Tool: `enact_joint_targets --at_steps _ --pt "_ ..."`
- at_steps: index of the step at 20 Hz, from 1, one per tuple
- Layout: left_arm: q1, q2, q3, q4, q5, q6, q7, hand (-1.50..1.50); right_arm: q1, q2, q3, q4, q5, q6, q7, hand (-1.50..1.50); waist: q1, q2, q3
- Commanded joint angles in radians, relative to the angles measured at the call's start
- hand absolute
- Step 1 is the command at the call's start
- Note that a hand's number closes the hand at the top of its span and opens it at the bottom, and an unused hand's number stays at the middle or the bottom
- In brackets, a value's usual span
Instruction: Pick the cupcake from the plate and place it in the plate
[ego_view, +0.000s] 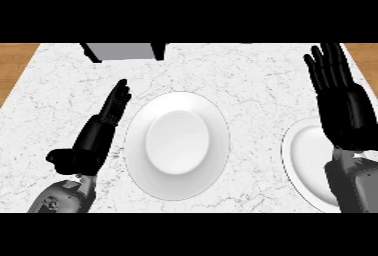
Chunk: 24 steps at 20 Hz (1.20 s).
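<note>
Nearest me, my left hand (100, 131) and right hand (341, 100) are both flat with straight fingers, holding nothing. Two white plates lie on the counter (251, 75): one (177, 145) between my hands, one (306, 165) partly under my right forearm. I see no cupcake. Farthest, one grey box (125, 51).
</note>
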Motion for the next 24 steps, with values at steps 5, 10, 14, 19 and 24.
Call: enact_joint_targets --at_steps 5,10,14,19,24 --pt "-0.047 0.098 0.1 0.007 -0.017 -0.009 0.005 0.0 0.075 -0.048 0.342 -0.12 -0.13 0.49 -0.046 1.5 0.056 -0.004 -0.039" --pt "-0.029 0.144 0.154 0.01 0.012 -0.018 0.049 0.0 0.15 -0.341 0.419 -0.167 0.368 0.482 -0.168 1.5 -0.007 -0.014 -0.039" --pt "-0.041 0.178 0.214 0.045 0.059 -0.07 0.036 0.0 0.451 -0.31 0.334 -0.035 0.228 0.447 -0.53 -1.5 -0.023 0.003 -0.037" --pt "-0.023 0.193 0.247 0.022 0.102 -0.126 0.038 0.0 0.532 -0.375 0.196 0.099 0.153 0.537 -0.873 -1.5 0.003 0.0 -0.04" --pt "-0.063 0.169 0.241 -0.009 0.065 -0.109 0.094 0.0 0.516 -0.456 0.054 0.036 0.181 0.537 -0.885 -1.5 0.007 -0.002 -0.041"
